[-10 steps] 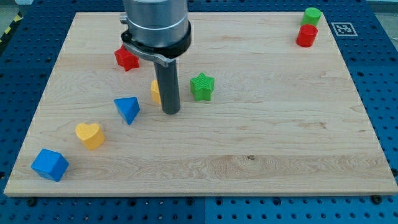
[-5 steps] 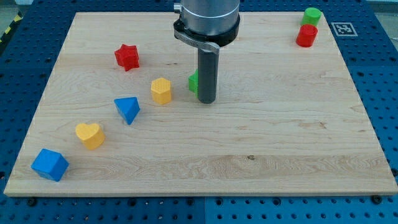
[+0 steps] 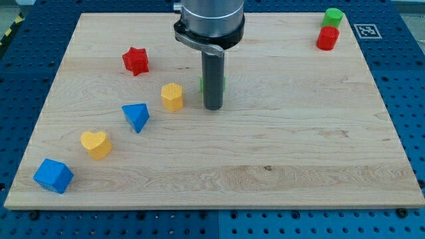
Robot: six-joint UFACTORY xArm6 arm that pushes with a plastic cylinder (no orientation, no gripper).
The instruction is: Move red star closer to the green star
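Note:
The red star (image 3: 135, 60) lies at the upper left of the wooden board (image 3: 299, 133). The green star (image 3: 202, 85) is near the board's middle, almost wholly hidden behind my rod; only thin green slivers show at the rod's sides. My tip (image 3: 212, 107) rests on the board just in front of the green star, well to the right of and below the red star. A yellow block (image 3: 172, 97) stands just left of my tip.
A blue triangle (image 3: 137, 117), a yellow heart (image 3: 96, 143) and a blue cube (image 3: 53, 175) run toward the lower left. A green cylinder (image 3: 333, 16) and a red cylinder (image 3: 327, 38) stand at the upper right corner.
My rod swung right from beside the yellow block, then came back slightly left, and now covers the green star. The green star has moved slightly toward the back; no other block has visibly moved.

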